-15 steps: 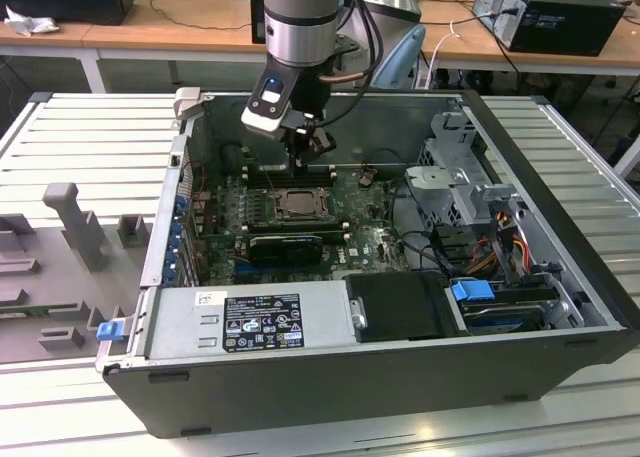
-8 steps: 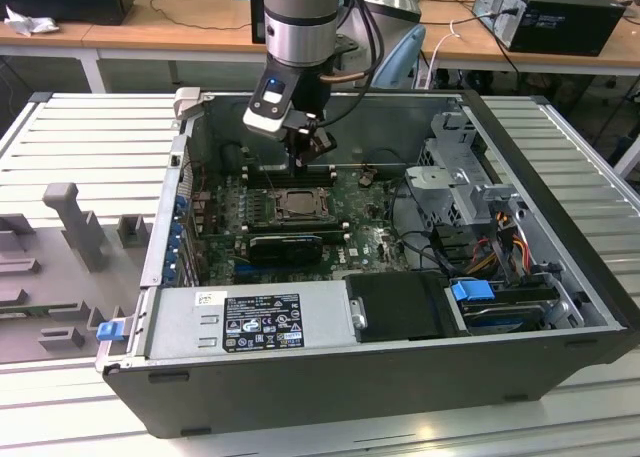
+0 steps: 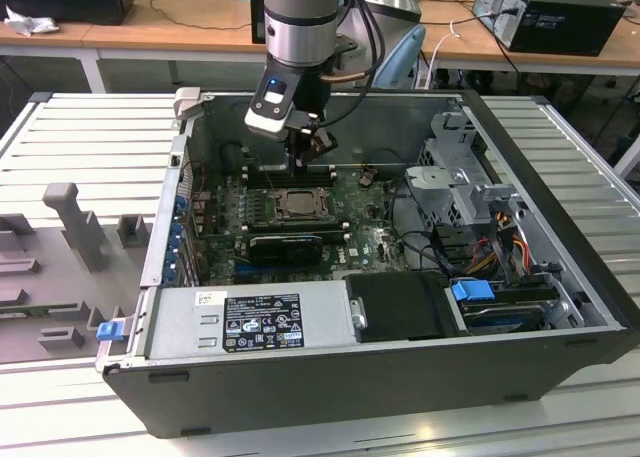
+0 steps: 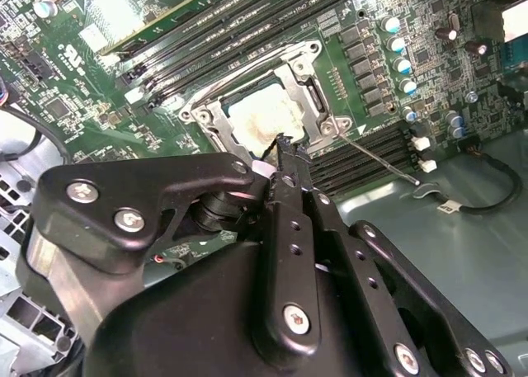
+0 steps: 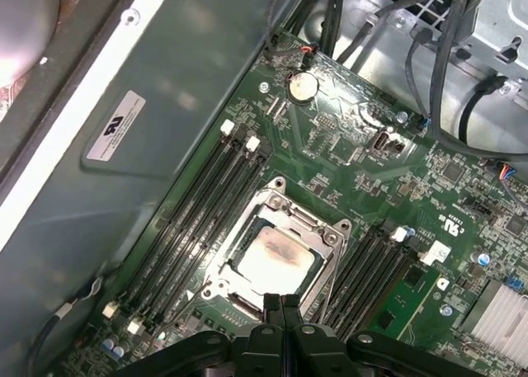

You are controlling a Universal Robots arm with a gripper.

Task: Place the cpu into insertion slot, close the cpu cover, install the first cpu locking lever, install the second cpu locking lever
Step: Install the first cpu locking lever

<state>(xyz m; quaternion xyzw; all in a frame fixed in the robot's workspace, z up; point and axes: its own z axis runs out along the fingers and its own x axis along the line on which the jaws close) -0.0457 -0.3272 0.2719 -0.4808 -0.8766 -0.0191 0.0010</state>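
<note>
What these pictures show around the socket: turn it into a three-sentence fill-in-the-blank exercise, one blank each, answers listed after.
1. The cpu shows through the square ___ of the cpu cover.
2. The circuit board around them is ___.
3. The gripper, close by the cover's edge, is ___.

Missing words: window; green; shut.

Green, black and silver
Green circuit board point(image 5: 346, 146), black memory slots point(image 5: 198, 208), silvery cpu cover point(image 5: 297, 212), grey cpu point(image 5: 272, 257) with pale blotchy patch, black tool point(image 5: 282, 307).
</note>
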